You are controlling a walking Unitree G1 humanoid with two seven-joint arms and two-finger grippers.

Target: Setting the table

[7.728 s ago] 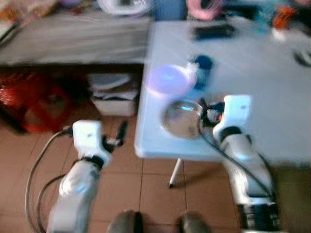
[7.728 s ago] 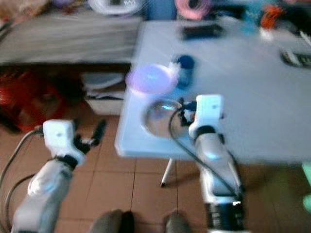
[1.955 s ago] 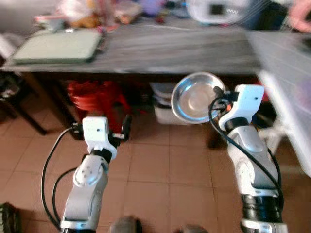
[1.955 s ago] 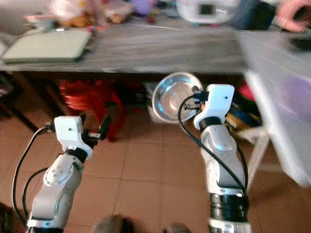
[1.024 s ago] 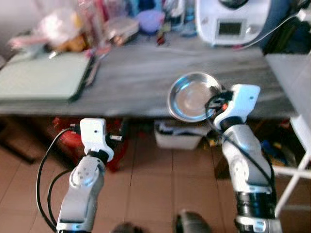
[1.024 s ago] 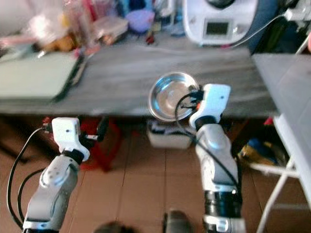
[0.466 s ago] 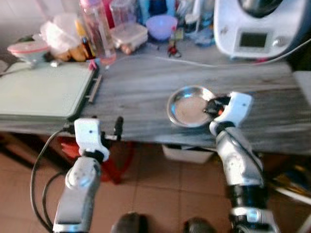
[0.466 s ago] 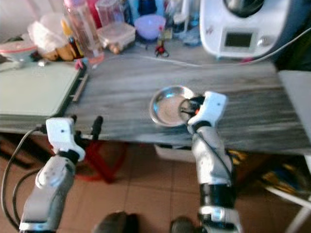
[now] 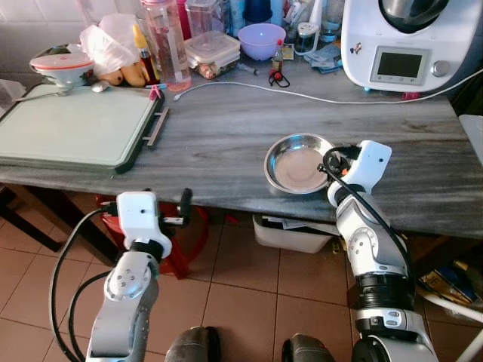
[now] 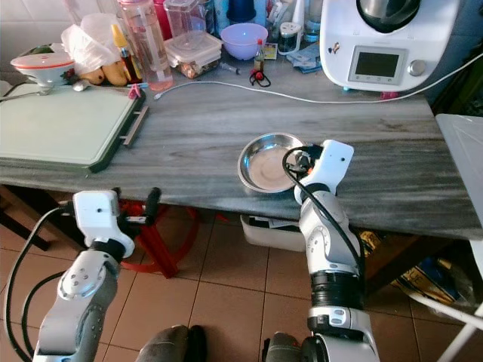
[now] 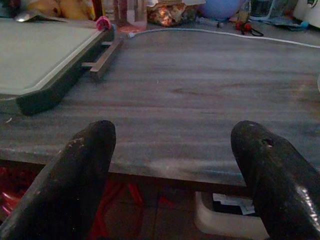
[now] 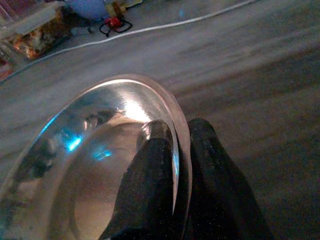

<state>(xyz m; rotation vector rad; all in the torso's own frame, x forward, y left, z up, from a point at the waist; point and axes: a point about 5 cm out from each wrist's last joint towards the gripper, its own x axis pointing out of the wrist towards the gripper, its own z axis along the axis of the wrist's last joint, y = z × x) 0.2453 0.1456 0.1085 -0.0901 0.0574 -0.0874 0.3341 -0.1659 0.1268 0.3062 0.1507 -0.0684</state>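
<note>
A round steel bowl (image 9: 294,162) lies low on the grey worktop (image 9: 219,132), near its front edge; I cannot tell whether it touches the surface. My right gripper (image 9: 330,161) is shut on the bowl's right rim. In the right wrist view one black finger (image 12: 150,170) is inside the bowl (image 12: 85,195) and the other outside. My left gripper (image 9: 183,205) hangs open in front of the worktop's edge and above it, to the left. The left wrist view has its fingers (image 11: 82,170) wide apart with nothing between them.
A green tray (image 9: 68,124) covers the worktop's left end. At the back stand a white kitchen machine (image 9: 404,38), a purple bowl (image 9: 261,39), bottles, food boxes and a white cable (image 9: 302,94). A red stool (image 9: 189,234) and a white box (image 9: 290,234) sit underneath.
The whole view swung from the white table to the grey worktop and drew closer. My right gripper carried the bowl over the worktop and lowered it. The left arm stayed hanging.
</note>
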